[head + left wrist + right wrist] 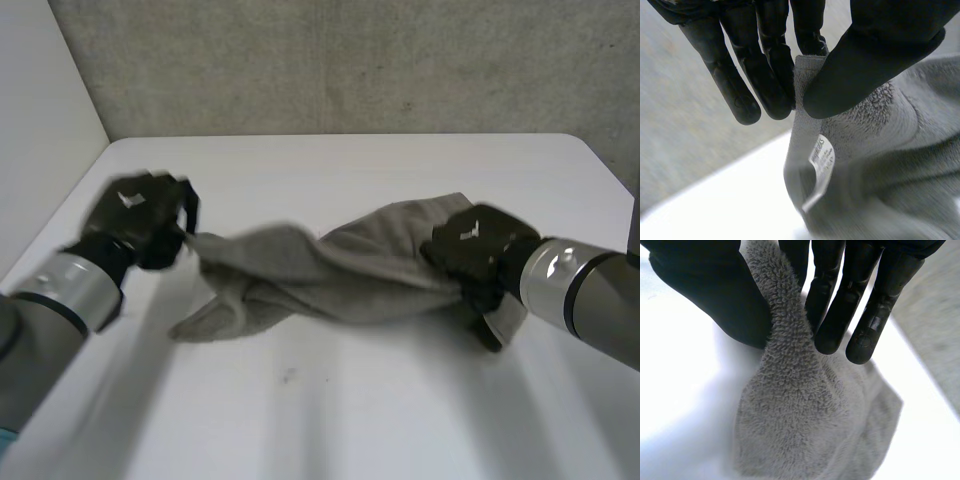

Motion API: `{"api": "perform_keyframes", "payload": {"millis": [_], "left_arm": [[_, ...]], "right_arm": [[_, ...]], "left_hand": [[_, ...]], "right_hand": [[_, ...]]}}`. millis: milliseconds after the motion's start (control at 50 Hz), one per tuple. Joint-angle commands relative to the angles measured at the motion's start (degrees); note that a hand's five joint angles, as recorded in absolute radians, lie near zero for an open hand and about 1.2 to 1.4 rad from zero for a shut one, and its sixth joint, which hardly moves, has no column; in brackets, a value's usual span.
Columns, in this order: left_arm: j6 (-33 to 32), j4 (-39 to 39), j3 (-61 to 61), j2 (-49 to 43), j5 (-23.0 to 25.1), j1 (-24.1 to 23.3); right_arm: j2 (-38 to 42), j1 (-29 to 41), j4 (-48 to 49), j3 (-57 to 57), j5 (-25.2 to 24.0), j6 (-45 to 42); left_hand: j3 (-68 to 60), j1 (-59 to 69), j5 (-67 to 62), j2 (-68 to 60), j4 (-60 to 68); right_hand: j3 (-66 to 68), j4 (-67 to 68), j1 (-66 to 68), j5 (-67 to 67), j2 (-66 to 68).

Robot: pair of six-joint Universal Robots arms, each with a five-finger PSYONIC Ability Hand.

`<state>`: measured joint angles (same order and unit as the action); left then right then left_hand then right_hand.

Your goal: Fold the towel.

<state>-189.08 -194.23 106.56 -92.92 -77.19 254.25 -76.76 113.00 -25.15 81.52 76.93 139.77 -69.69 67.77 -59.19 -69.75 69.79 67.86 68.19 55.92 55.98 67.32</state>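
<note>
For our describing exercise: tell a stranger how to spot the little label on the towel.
Over the white table, find the grey towel. Follow it to the end pinched by the left hand; just beyond the thumb's tip sits a small white printed label, the towel's only non-grey patch.

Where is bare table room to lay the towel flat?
Bare white table lies behind the grey terry towel and in front of it. Crowded: the middle band, where left hand and right hand pinch its ends.
</note>
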Motion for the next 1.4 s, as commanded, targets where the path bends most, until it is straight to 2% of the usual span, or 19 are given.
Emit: {"api": "perform_keyframes", "payload": {"millis": [20,120,160,180,220,280,320,360,440,580,700,800,900,940,960,1040,1080,1300,1400], "left_arm": [[-0.6,0.0,-5.3,-11.7,0.1,-1.7],[-1.3,-0.8,-15.9,-15.4,0.1,-2.0],[-1.2,-1.2,-20.9,-15.9,0.0,-2.2],[-0.7,-2.2,-26.6,-16.3,-0.1,-2.4],[-0.5,-3.9,-32.4,-16.6,-0.2,-2.5],[0.0,-10.3,-42.0,-16.5,-0.9,-3.4],[0.5,-13.8,-45.1,-16.2,-2.1,-3.7],[1.3,-16.5,-46.7,-16.0,-3.5,-3.7],[4.7,-19.2,-45.9,-15.1,-6.5,-3.3],[6.4,-16.8,-33.4,-14.4,-6.1,-2.4],[6.1,-17.4,-16.7,-14.0,-3.3,0.5],[5.8,-17.4,-8.7,-14.0,0.8,2.7],[5.8,-17.2,-5.5,-13.8,2.6,4.8],[5.8,-17.0,-4.8,-12.9,2.8,5.1],[5.8,-17.0,-4.8,-12.9,2.8,5.1],[5.9,-16.6,-3.8,-10.2,2.7,4.7],[5.9,-16.6,-3.2,-8.7,2.7,4.5],[5.9,-16.6,-0.7,0.0,2.4,3.4],[6.0,-16.6,-0.3,1.8,2.2,3.6]], "right_arm": [[5.0,0.4,-4.0,-3.3,3.0,-6.9],[10.4,2.0,5.2,-12.9,9.2,-8.5],[13.3,2.7,17.3,-21.4,11.7,-9.9],[13.3,2.7,17.3,-21.4,11.7,-10.0],[14.1,3.0,32.7,-27.8,11.8,-11.1],[13.8,3.0,40.5,-29.3,11.4,-11.0],[12.3,3.0,53.3,-29.1,10.2,-10.9],[11.0,3.0,55.9,-27.9,9.1,-10.7],[9.0,3.0,52.8,-24.5,6.9,-10.7],[8.8,2.1,27.8,-17.0,-4.0,-10.8],[13.4,2.1,9.0,-13.1,-5.5,-14.2],[18.1,2.1,0.2,-12.2,-4.8,-17.8],[19.8,1.4,2.3,-13.3,-3.1,-15.2],[19.6,1.2,5.0,-12.8,-2.8,-12.2],[19.3,1.1,7.8,-12.0,-2.6,-8.8],[17.6,0.8,11.9,-9.8,-2.5,-2.0],[15.4,-0.2,14.8,-6.1,-2.6,4.3],[8.7,-5.5,23.3,9.2,-0.3,25.0],[0.2,-10.6,29.8,22.5,-0.3,32.2]], "left_hand": [[-10.3,12.2,-10.8,-10.2,10.2],[-10.3,12.2,-10.8,-10.2,10.2],[-10.3,12.2,-10.8,-10.2,10.2],[-10.3,12.2,-10.8,-10.2,10.2],[-10.3,12.2,-10.8,-10.2,10.2],[-10.3,12.2,-10.8,-10.2,10.2],[-10.3,12.2,-10.8,-10.2,10.2],[-10.3,12.2,-10.8,-10.2,10.2],[-10.3,12.2,-10.8,-10.2,10.2],[-10.3,12.2,-10.8,-10.2,10.2],[-10.3,12.2,-10.8,-10.2,10.2],[-10.3,12.2,-10.8,-10.2,10.2],[-10.3,12.2,-10.8,-10.2,10.2],[-10.3,12.2,-10.8,-10.2,10.2],[-10.3,12.2,-10.8,-10.2,10.2],[-10.3,12.2,-10.8,-10.2,10.2],[-10.3,12.2,-10.8,-10.2,10.2],[-10.3,12.2,-10.8,-10.2,10.2],[-10.3,12.2,-10.8,-10.2,10.2]], "right_hand": [[12.1,11.8,24.1,14.0,12.7],[12.1,11.8,24.1,14.0,12.7],[12.1,11.8,24.1,14.0,12.7],[12.1,11.8,24.1,14.0,12.7],[12.1,11.8,24.1,14.0,12.7],[12.1,11.8,24.1,14.0,12.7],[12.1,11.8,24.1,14.0,12.7],[12.1,11.8,24.1,14.0,12.7],[12.1,11.8,24.1,14.0,12.7],[12.1,11.8,24.1,14.0,12.7],[12.1,11.8,24.1,14.0,12.7],[12.1,11.8,24.1,14.0,12.7],[12.1,11.8,24.1,14.0,12.7],[6.1,5.8,18.1,8.0,6.7],[-5.7,-6.0,6.3,-3.8,-5.1],[-21.9,-22.3,-10.0,-20.1,-21.4],[-42.7,-43.0,-30.8,-40.8,-42.2],[-50.5,-50.9,-38.6,-48.7,-50.0],[-51.9,-52.2,-40.0,-50.0,-51.3]]}}
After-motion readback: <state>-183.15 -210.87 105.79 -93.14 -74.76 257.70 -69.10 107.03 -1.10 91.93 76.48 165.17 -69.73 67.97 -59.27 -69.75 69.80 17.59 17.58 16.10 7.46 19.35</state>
